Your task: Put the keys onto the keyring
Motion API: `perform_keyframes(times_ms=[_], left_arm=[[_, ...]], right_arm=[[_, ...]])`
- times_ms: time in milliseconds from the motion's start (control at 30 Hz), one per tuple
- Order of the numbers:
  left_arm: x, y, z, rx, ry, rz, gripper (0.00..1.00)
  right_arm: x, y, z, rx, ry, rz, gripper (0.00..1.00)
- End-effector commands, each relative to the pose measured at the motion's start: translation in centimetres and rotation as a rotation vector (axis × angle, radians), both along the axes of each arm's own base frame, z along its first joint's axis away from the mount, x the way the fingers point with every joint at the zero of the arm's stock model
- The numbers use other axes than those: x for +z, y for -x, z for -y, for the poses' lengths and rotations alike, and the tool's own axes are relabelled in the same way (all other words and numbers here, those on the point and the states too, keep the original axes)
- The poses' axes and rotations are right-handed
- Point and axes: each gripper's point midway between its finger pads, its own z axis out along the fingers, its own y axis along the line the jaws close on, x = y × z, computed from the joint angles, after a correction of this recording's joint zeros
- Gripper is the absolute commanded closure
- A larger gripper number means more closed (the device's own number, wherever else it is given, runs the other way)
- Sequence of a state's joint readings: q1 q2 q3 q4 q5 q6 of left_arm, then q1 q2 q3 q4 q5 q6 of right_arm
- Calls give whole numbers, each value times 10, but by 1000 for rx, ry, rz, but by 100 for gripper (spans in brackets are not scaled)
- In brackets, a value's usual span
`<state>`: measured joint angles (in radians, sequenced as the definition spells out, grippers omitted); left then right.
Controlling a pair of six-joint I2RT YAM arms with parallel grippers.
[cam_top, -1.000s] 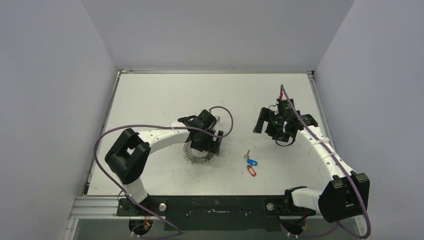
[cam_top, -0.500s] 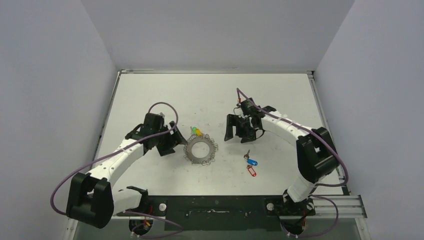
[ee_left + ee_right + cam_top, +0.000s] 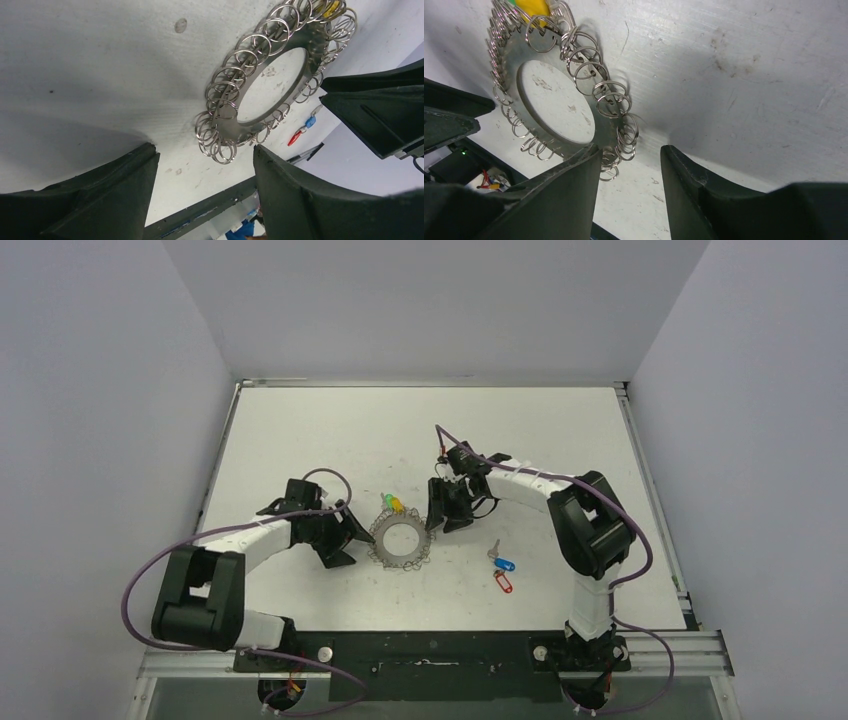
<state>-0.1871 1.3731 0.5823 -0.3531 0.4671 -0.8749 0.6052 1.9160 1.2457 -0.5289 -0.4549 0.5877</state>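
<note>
The keyring (image 3: 402, 540), a flat grey ring edged with wire loops, lies flat mid-table. My left gripper (image 3: 352, 540) stands open just left of it; in the left wrist view the keyring (image 3: 231, 121) lies just beyond the open jaws of that gripper (image 3: 204, 150). My right gripper (image 3: 438, 518) is at its right rim, open with a narrower gap. In the right wrist view one finger of this gripper (image 3: 631, 149) overlaps the loops of the keyring (image 3: 524, 56), and nothing sits between the jaws. The blue-tagged key (image 3: 505, 563) and the red-tagged key (image 3: 503, 582) lie loose to the right.
Green and yellow tags (image 3: 393, 503) hang on the keyring's far edge. Grey walls enclose the table on three sides. A black rail (image 3: 430, 652) runs along the near edge with both arm bases.
The left arm has pulled off the keyring to its left side. The right arm has swung left to the keyring's right rim, and its jaws have narrowed.
</note>
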Motion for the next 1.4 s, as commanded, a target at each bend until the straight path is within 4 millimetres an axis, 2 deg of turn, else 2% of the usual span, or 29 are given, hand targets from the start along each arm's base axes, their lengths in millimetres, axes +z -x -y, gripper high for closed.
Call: perform_keyframes(times_ms=[0, 133, 233, 400, 500, 667, 800, 867, 1033, 1133, 1267, 1367], left_arm=[[5, -25, 9, -64, 18, 87, 33], [-4, -33, 21, -128, 3, 76, 41], [-5, -37, 39, -186, -11, 81, 46], [-4, -35, 71, -288, -55, 102, 50], [-4, -32, 71, -308, -97, 102, 50], [1, -26, 56, -293, -155, 110, 45], [7, -17, 41, -285, -196, 117, 39], [10, -14, 32, -275, -215, 130, 36], [27, -9, 1, -219, -302, 179, 29], [43, -7, -21, -168, -342, 225, 25], [60, -5, -45, -81, -351, 291, 13], [70, -4, -54, -23, -316, 349, 7]], right_arm=[[16, -9, -13, -11, -71, 34, 57], [16, -1, -14, -28, -103, 10, 79], [15, 2, -6, -52, -96, 4, 86], [17, -3, 18, -101, -58, 13, 87], [21, -7, 33, -121, -45, 16, 82], [26, -3, 46, -107, -21, 19, 70], [21, 5, 45, -106, -28, 3, 56], [16, 8, 43, -109, -31, -9, 54], [4, 2, 32, -114, -40, -27, 56], [2, -10, 22, -111, -53, -24, 62], [-2, -29, 13, -95, -39, -18, 70], [-4, -43, 8, -74, -17, -10, 75]])
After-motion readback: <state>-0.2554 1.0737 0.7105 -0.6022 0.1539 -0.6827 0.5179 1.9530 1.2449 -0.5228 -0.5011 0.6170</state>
